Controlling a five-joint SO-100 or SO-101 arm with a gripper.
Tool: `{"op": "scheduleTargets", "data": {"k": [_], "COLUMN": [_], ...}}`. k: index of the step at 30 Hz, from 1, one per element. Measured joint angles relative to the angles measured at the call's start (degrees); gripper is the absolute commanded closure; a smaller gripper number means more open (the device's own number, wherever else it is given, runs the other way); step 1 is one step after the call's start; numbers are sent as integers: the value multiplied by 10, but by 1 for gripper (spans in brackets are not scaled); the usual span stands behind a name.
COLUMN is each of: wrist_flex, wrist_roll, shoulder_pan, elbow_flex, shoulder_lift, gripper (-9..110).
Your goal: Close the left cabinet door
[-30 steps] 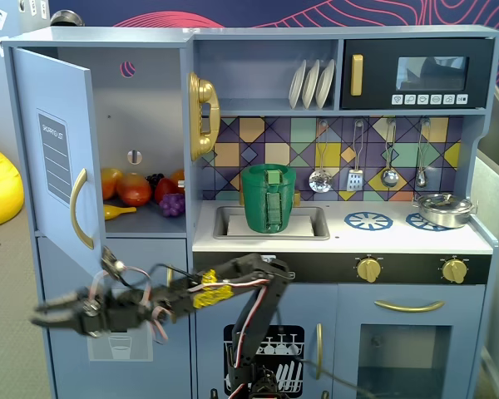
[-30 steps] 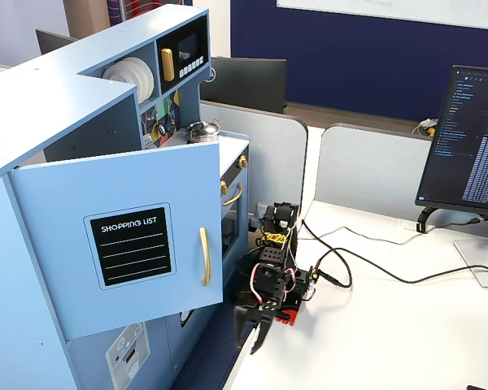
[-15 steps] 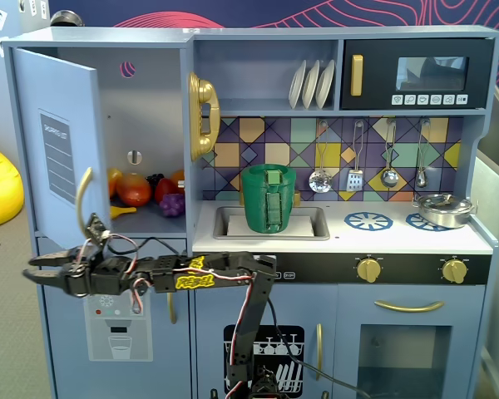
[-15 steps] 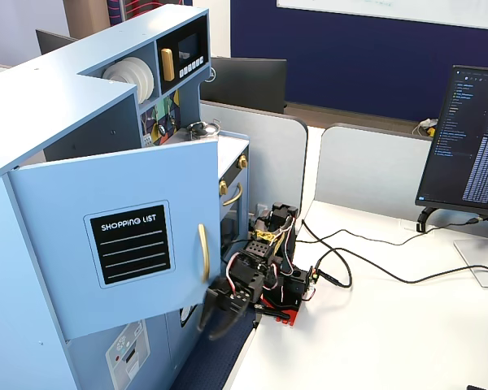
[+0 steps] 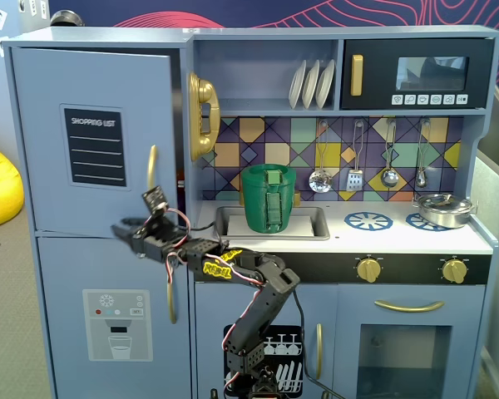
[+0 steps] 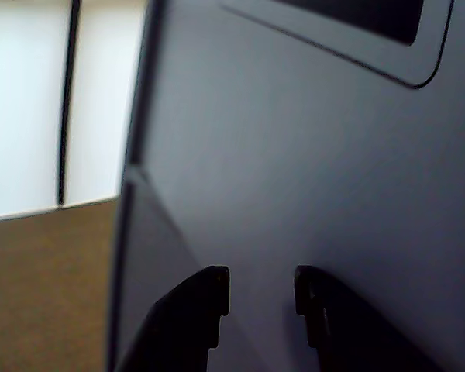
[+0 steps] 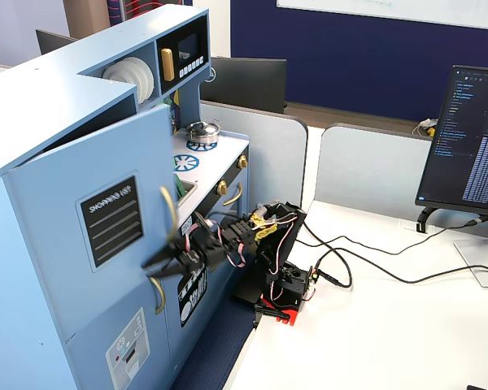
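The left cabinet door [image 5: 91, 141] is light blue with a black "SHOPPING LIST" panel and a curved gold handle [image 5: 152, 170]. It stands slightly ajar: in a fixed view [image 7: 106, 187] its handle side sits out from the cabinet. My gripper [image 5: 123, 232] is open and empty, pointing at the door's lower part, below the handle. In another fixed view the gripper [image 7: 153, 264] is right at the door face. In the wrist view the gripper [image 6: 261, 294] has its two dark fingers apart against the grey-blue door [image 6: 294, 155]. I cannot tell whether the tips touch the door.
Below is a blue door with an ice dispenser graphic [image 5: 116, 324] and its gold handle [image 5: 172, 303]. A gold phone [image 5: 201, 116] hangs right of the door. A green container [image 5: 269, 198] sits in the sink. A monitor [image 7: 472, 138] and cables [image 7: 374, 264] lie on the white desk.
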Motion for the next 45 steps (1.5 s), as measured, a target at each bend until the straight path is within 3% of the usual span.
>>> {"op": "scheduleTargets", "data": {"k": [5, 9, 16, 23, 29, 45], "wrist_flex": [7, 80, 405, 703, 884, 910], "wrist_roll": [4, 26, 113, 100, 92, 130], "shoulder_pan": [25, 30, 214, 429, 512, 528], "elbow_flex": [12, 105, 265, 444, 499, 489], "shoulder_lift": [20, 127, 367, 516, 610, 628], "gripper": [101, 101, 101, 101, 101, 96]}}
